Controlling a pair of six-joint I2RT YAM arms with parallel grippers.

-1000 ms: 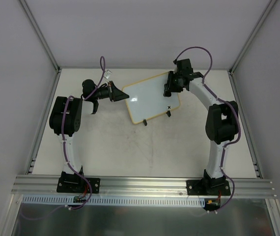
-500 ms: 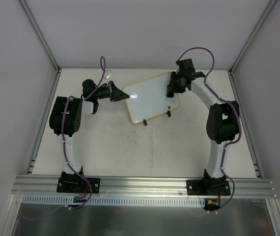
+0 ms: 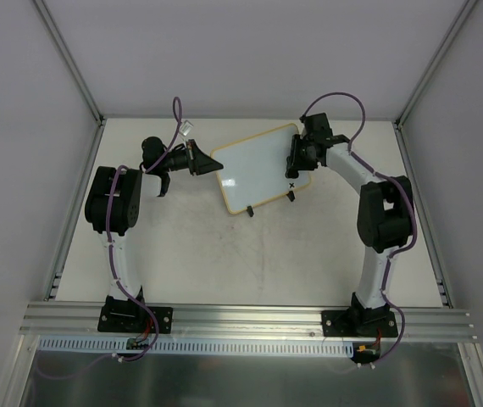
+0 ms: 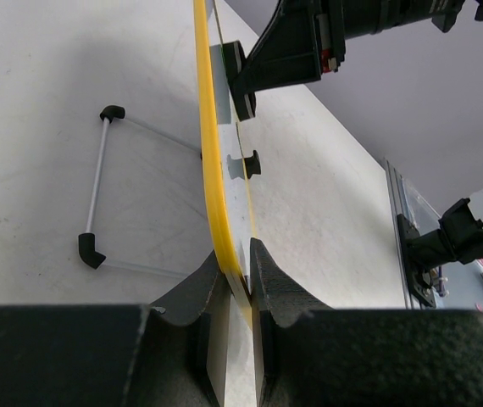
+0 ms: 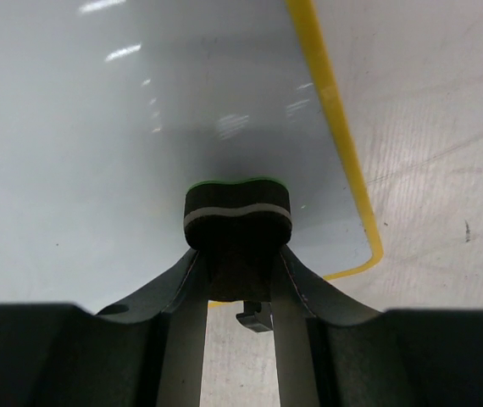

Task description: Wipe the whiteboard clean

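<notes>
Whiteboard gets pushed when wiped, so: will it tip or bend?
The whiteboard probably won't tip: the left gripper clamps its rim and a wire stand props it. Edge-on it looks thin, so slight flexing seems possible.

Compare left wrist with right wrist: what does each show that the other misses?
Left wrist only: the left claw pinching the whiteboard by its yellow rim, the board seen edge-on, and the wire stand behind it.
Right wrist only: the board's white face seen head-on, and its rounded corner.
Both: the whiteboard, the table, and the right claw holding the eraser against the board's face.
</notes>
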